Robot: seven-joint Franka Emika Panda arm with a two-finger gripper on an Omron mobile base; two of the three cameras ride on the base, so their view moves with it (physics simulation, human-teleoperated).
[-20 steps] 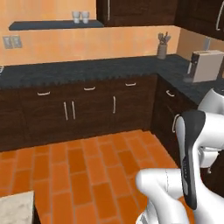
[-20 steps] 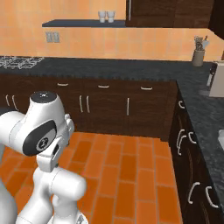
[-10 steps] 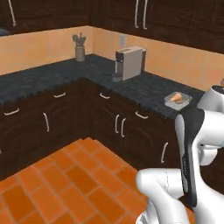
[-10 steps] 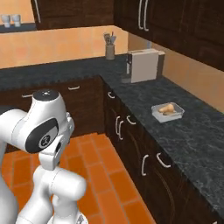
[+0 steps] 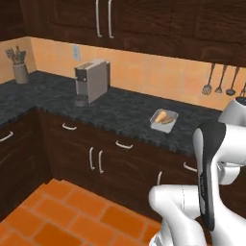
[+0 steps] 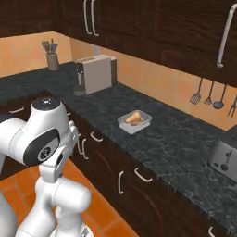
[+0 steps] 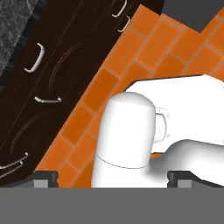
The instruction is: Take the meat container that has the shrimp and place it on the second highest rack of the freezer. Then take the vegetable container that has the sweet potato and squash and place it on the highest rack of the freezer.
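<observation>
Clear vegetable container (image 5: 164, 119) with the squash (image 6: 133, 118) sits on the counter (image 6: 176, 139), well apart from the released claw (image 7: 112, 178).

dark counter (image 5: 120, 113) with coffee machine (image 5: 91, 81), vegetable container (image 5: 164, 119), utensil holder (image 5: 19, 72)

No text, label, brand, number or sign can be read in these pictures.
</observation>
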